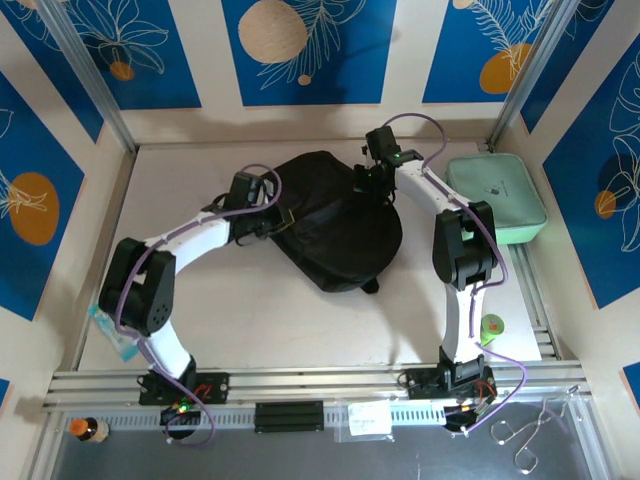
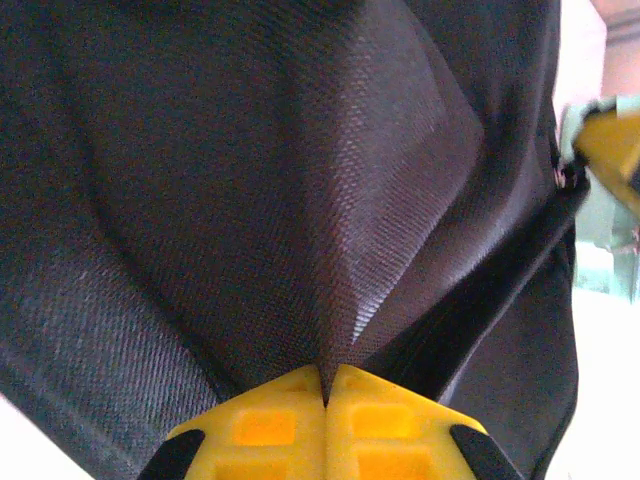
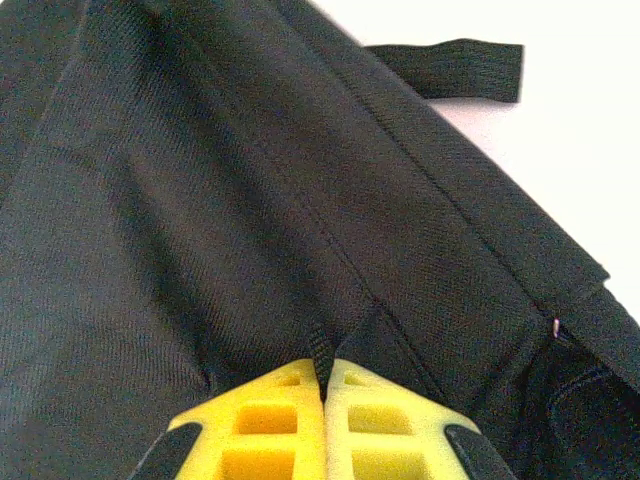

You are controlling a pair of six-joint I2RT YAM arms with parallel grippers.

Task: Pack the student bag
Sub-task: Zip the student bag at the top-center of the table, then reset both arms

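Fabric of the student bag (image 1: 335, 228) is pinched by the left gripper (image 2: 325, 380) and the right gripper (image 3: 322, 372). Opening is judged in hand; the fabric should next be let go.

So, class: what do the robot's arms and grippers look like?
The left arm and right arm are white tubes with black joints, each trailed by a purple cable. The left gripper and right gripper have yellow fingers with square pockets.
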